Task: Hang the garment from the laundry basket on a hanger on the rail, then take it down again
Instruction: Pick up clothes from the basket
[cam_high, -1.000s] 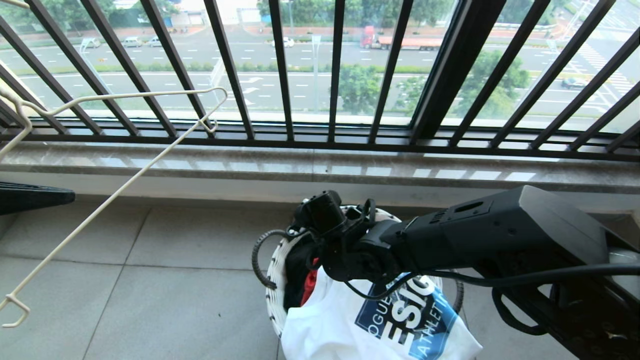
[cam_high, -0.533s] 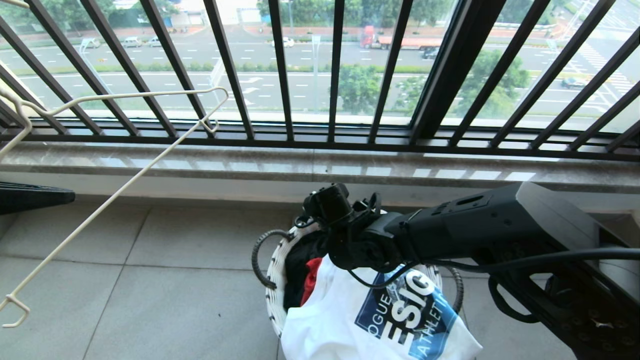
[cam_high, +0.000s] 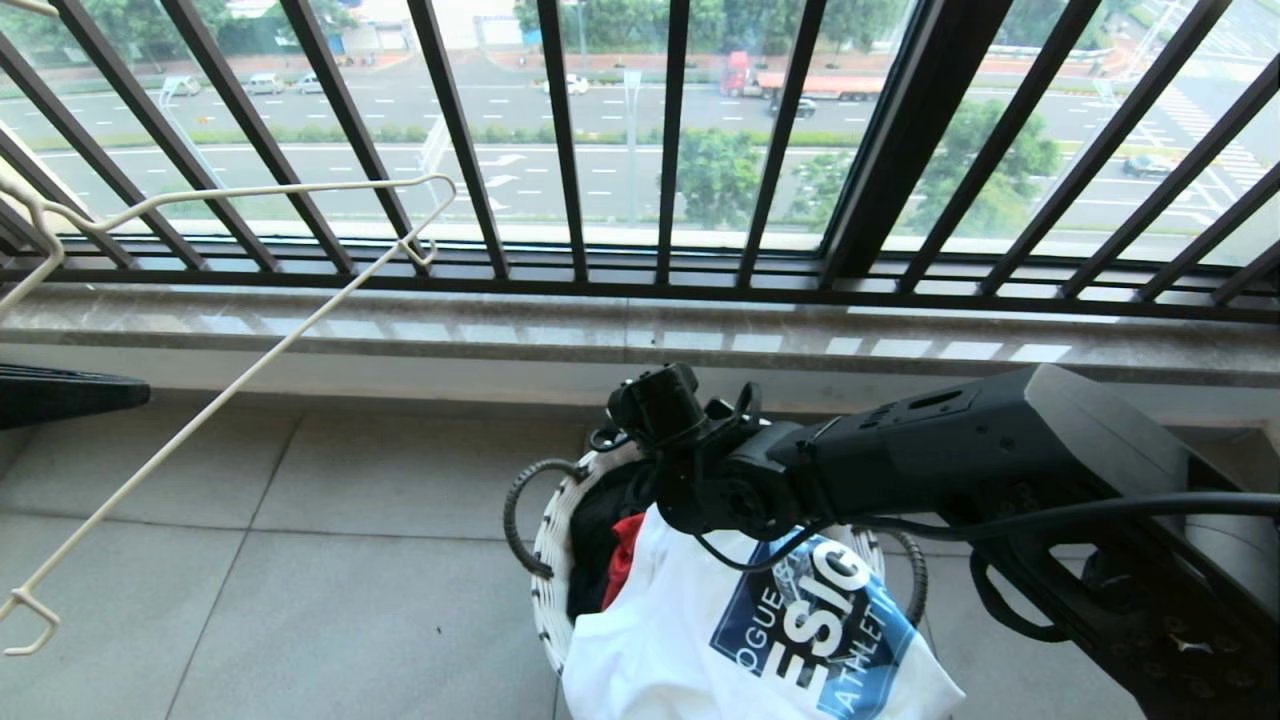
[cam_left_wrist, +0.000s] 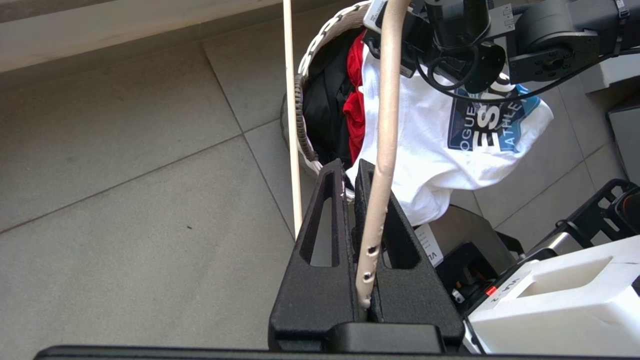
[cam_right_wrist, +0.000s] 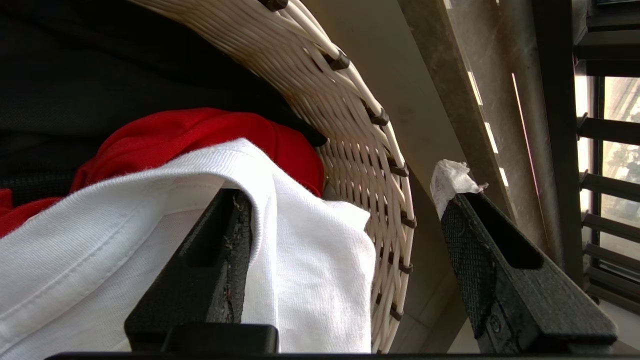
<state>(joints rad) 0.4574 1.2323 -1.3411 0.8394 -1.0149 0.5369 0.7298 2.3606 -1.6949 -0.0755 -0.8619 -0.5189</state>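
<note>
Straddling the garment's fold, the right tool gapes, while the left tool clamps the hanger.

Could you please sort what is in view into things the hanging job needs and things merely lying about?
Belongs to the job:
white printed T-shirt
woven laundry basket
cream wire hanger, held by the left gripper
right gripper, at the T-shirt

Lying about:
black garment
red garment

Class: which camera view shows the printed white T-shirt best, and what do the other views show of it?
The left wrist view: the T-shirt drapes over the basket with its print visible. The head view's arm hides part of it; the right wrist view shows only a hem fold.
</note>
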